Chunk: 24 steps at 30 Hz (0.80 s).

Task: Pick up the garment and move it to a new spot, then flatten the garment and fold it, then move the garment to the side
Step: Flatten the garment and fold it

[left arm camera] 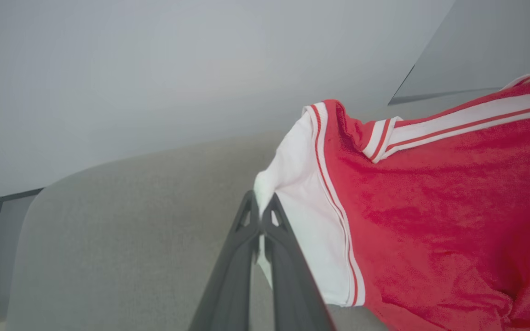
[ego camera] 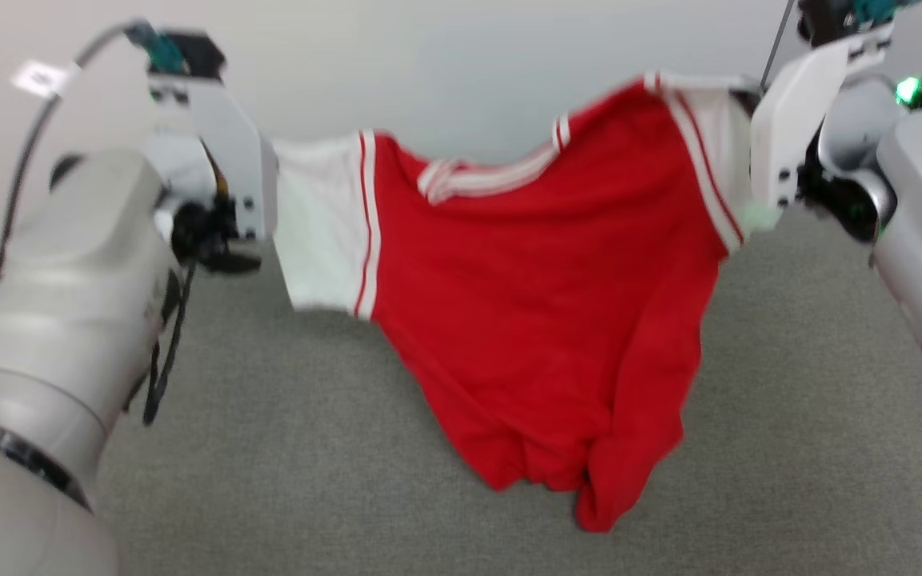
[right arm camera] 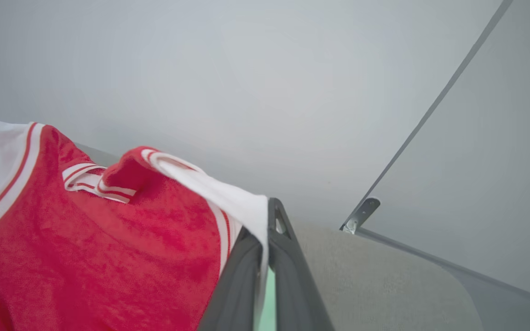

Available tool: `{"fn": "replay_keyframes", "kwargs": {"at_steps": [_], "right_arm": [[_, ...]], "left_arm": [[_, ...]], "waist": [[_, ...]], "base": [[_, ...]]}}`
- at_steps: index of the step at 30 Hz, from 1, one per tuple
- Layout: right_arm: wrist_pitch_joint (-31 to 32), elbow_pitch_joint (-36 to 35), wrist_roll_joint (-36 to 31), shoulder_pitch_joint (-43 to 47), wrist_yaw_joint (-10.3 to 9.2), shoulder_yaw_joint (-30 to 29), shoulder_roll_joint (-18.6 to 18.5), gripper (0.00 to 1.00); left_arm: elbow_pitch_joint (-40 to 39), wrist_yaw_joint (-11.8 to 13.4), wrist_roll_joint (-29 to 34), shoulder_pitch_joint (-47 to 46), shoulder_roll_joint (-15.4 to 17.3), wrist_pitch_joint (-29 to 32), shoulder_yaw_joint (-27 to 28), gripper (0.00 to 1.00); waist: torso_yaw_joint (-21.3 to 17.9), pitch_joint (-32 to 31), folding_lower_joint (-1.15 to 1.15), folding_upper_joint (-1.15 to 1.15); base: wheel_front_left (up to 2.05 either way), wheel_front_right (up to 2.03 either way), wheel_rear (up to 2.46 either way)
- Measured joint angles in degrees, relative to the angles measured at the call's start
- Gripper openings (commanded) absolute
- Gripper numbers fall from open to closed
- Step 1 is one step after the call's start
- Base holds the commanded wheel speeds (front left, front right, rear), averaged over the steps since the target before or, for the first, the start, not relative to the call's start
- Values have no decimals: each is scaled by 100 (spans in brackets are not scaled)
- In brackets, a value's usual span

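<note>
Our left gripper point(left arm camera: 260, 198) is pinched fully together, its two long dark fingers, matte and pierced with triangular cut-outs, clamping the edge of one white sleeve. Our right gripper point(right arm camera: 265, 220) is clamped just as tightly on the other white sleeve, whose cloth drapes over one finger.

Between them hangs the soft red short-sleeved shirt point(ego camera: 541, 304), held up in the air by both sleeves and sagging in the middle. Its body is a fuzzy, velvety red. The sleeves are smooth white, each joined to the red by a white band with thin red stripes, and the same striped trim edges the drooping neckline. The right sleeve is held higher than the left, so the cloth slants and gathers into a narrow bunched point at the bottom. We cannot tell whether that point touches the table.

Below and beyond lies the grey table top point(ego camera: 789, 400), flat and finely speckled. Behind it rises the plain pale wall point(ego camera: 429, 64).
</note>
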Motion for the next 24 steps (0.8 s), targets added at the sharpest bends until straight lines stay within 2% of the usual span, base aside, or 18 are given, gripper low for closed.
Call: {"fn": "replay_keyframes", "kwargs": {"at_steps": [3,6,12,16,24], "right_arm": [[-564,358,-188,-328,0,-52,174,0],[-814,691,-220,-562,0,-96,390,0],[-846,1184,-285,-1040,0,-21,781,0],[-953,1318,-283,-1240,0,-34,944,0],[-1121,1497,-260,-1530,0,-104,964,0]], "left_arm": [[75,-1,38,-305,-25,-331,51,0],[141,-1,32,-521,-40,-421,107,0],[389,127,-41,-896,-19,-492,242,0],[439,126,-44,-984,-24,-661,267,0],[481,118,-90,-1237,-35,-994,382,0]], "waist": [[-8,-122,0,0],[-11,-194,0,0],[-63,-288,0,0],[-100,-293,0,0],[-115,-64,0,0]], "base": [[0,0,0],[0,0,0],[0,0,0],[0,0,0],[0,0,0]]}}
